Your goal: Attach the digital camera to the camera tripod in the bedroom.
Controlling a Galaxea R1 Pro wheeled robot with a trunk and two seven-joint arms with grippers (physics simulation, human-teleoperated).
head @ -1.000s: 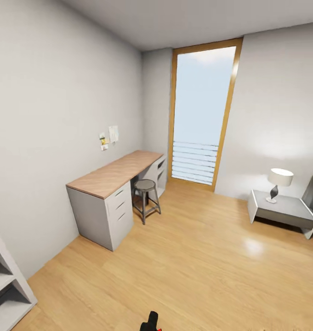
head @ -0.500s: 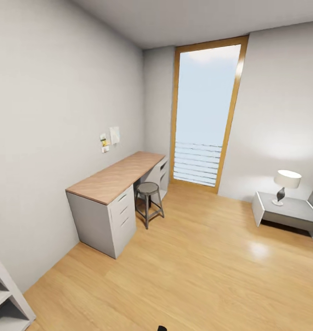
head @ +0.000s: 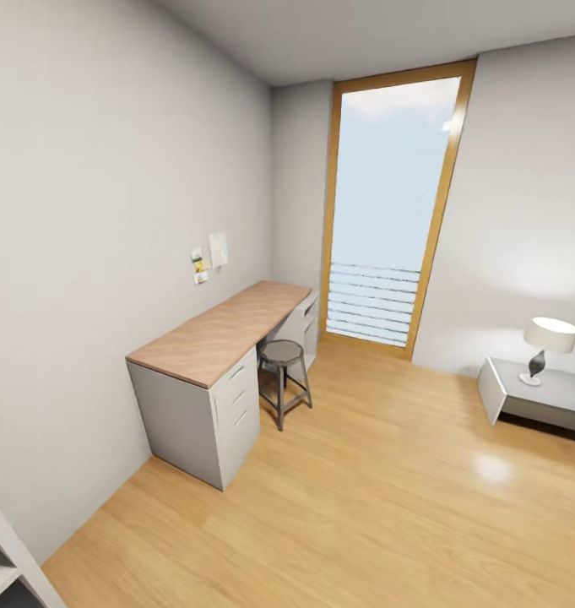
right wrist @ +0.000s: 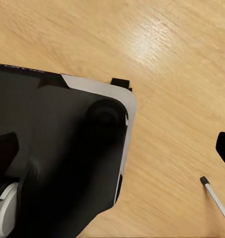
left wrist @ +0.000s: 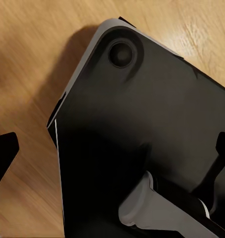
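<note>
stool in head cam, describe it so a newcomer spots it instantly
Start at the tall wood-framed window on the far wall, then follow the left wall to the long desk with a wooden top and grey drawers. The stool stands on the wood floor at the desk's open knee gap: small, round-seated, dark metal, backless, on thin splayed legs, the one dark seat among pale furniture.
</note>
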